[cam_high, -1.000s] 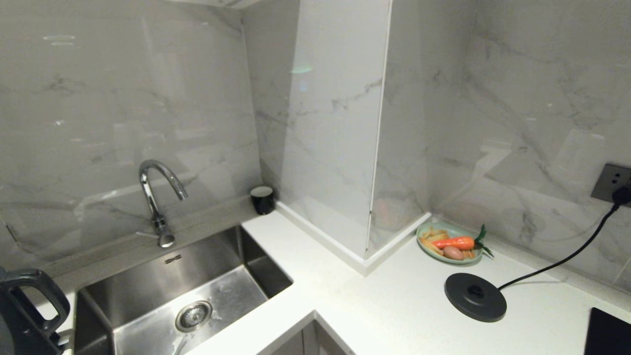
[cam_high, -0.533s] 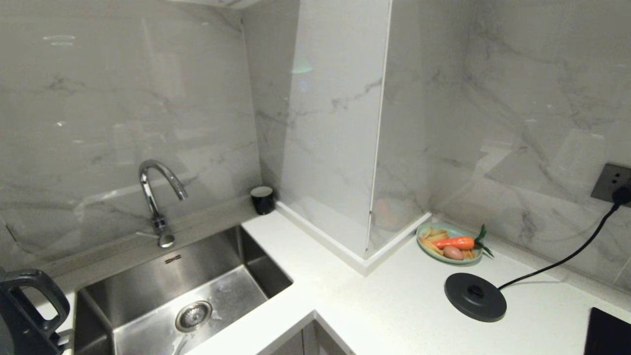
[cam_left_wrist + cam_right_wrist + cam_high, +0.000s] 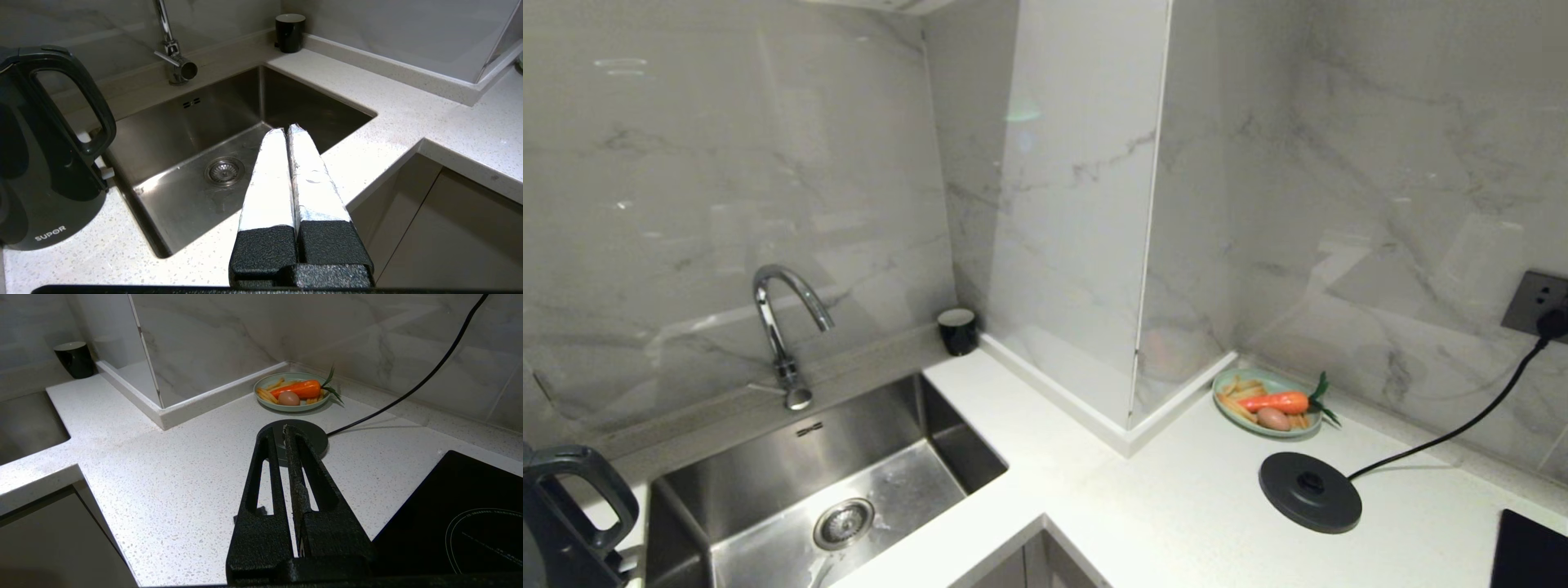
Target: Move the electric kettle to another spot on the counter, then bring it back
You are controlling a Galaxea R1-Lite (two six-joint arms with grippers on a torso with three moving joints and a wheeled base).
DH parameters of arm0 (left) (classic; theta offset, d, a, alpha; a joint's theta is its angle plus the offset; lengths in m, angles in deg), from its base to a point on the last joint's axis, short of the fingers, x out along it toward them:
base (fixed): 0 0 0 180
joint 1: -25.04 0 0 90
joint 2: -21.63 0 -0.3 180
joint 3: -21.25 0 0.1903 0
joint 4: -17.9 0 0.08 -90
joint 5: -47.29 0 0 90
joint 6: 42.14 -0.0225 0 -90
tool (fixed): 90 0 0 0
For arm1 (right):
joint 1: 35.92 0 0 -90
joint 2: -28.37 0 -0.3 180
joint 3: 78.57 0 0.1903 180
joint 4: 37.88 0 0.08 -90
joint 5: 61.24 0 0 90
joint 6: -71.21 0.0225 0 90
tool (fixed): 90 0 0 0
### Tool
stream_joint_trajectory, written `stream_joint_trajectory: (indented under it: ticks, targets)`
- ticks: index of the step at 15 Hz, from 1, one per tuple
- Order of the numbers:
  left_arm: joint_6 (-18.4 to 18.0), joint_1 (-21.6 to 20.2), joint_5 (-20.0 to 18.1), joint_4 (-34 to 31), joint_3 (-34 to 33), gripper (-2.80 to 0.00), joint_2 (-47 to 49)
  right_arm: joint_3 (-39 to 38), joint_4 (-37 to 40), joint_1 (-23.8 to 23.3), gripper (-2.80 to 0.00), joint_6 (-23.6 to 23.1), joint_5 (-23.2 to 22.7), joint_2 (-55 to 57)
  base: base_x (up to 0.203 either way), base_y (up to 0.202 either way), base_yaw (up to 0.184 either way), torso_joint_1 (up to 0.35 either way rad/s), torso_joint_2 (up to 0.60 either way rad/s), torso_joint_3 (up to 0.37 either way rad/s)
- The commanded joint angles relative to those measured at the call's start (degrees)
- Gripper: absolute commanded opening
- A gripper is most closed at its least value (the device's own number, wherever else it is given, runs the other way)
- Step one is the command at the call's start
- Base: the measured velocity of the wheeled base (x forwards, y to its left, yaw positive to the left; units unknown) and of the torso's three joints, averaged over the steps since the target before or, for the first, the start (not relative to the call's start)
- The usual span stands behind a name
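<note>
Now, kettle (image 3: 45, 155): upright on the counter (image 3: 408, 106), left of the sink (image 3: 212, 134).
Left gripper (image 3: 286, 130): closed, empty, in front of the sink.
Right gripper (image 3: 282, 430): closed, empty, short of the base disc (image 3: 314, 441).

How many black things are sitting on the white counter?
4: the electric kettle stands on the counter left of the sink, the small cup in the back corner, the round base disc near the plate, the induction hob at the right. More may sit outside the pictures.

The electric kettle (image 3: 568, 523) at the head view's 8 o'clock corner is cut off, only its handle and part of its body showing. The induction hob (image 3: 1529, 551) at 4 o'clock is also cropped. Neither gripper appears there.
</note>
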Motion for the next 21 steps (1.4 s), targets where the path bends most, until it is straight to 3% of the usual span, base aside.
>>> stream_joint_trajectory:
  ticks: [1,21]
  targets:
    - [0.0,0.0,0.0,-0.1,0.0,-2.80,0.1,0.0,0.0,0.0,-2.80,0.0,0.0,0.0,0.000,0.000,0.000,0.000,0.00,0.000]
    - [-0.1,0.1,0.0,-0.2,0.0,-2.80,0.2,0.0,0.0,0.0,-2.80,0.1,0.0,0.0,0.000,0.000,0.000,0.000,0.00,0.000]
